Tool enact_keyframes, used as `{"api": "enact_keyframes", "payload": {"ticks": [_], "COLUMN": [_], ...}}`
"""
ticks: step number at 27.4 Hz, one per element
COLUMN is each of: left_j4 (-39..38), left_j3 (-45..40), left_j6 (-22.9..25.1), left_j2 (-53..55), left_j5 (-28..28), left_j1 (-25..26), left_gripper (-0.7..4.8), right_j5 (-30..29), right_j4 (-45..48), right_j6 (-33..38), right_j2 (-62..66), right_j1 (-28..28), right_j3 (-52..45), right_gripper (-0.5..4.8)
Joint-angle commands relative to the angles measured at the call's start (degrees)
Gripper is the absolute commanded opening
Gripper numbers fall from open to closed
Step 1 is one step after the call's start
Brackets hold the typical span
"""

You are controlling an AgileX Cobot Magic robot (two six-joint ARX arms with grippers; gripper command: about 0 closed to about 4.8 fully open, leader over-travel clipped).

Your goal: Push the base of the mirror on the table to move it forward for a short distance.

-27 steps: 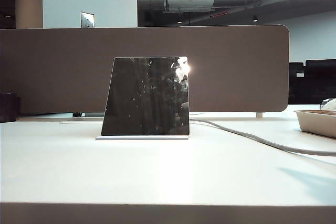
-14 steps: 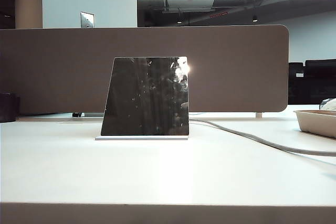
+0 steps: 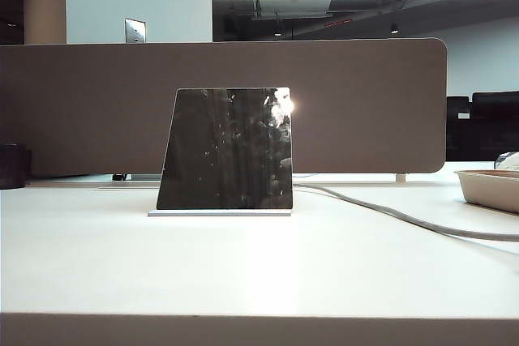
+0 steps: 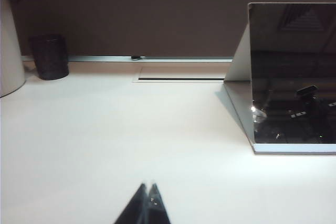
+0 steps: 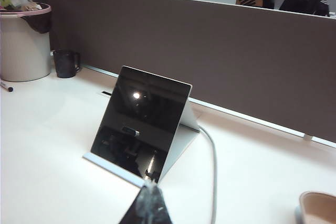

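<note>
The mirror [image 3: 227,149] is a dark glossy trapezoid standing upright on its thin pale base [image 3: 219,213], left of the middle of the table [image 3: 259,273]. Neither gripper shows in the exterior view. In the left wrist view my left gripper [image 4: 148,185] is shut and empty over bare table, well short of and beside the mirror [image 4: 291,77] and its base [image 4: 294,149]. In the right wrist view my right gripper [image 5: 149,185] is shut, its tip lined up with the near corner of the base [image 5: 110,167] under the leaning mirror [image 5: 139,124]. Neither gripper touches the mirror or its base.
A brown desk divider [image 3: 365,103] runs behind the mirror. A grey cable [image 3: 389,212] trails from the mirror toward the right. A shallow tray [image 3: 491,188] sits at the right edge, a dark cup [image 3: 12,166] at the far left, a lined bin [image 5: 23,45] beyond it.
A faint shadow on the table at the lower right has faded away. The mirror and its base stand where they were.
</note>
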Motion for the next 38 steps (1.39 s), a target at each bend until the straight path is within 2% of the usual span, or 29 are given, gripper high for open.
{"api": "enact_keyframes", "payload": {"ticks": [1,6,18,35,38], "left_j4": [0.52,0.52,0.52,0.52,0.55], "left_j3": [0.07,0.04,0.04,0.07,0.04], "left_j6": [0.24,0.24,0.24,0.24,0.24], "left_j2": [0.02,0.02,0.02,0.02,0.02], "left_j5": [0.15,0.13,0.13,0.13,0.13], "left_j1": [0.09,0.09,0.09,0.09,0.11], "left_gripper": [-0.01,-0.01,-0.01,-0.01,-0.01], "right_j5": [-2.32,-3.06,-2.82,-2.25,-0.63], "right_j4": [0.92,-0.13,-10.1,-9.75,-9.44], "right_j6": [-0.28,-0.26,0.37,-0.5,-1.22], "right_j2": [-1.53,-3.69,-3.76,-3.78,-4.92], "right_j1": [-2.58,-5.53,-5.51,-5.51,-6.4], "right_j3": [-1.62,-4.94,-5.11,-5.11,-5.95], "right_gripper": [-0.04,-0.04,-0.01,-0.01,-0.01]}}
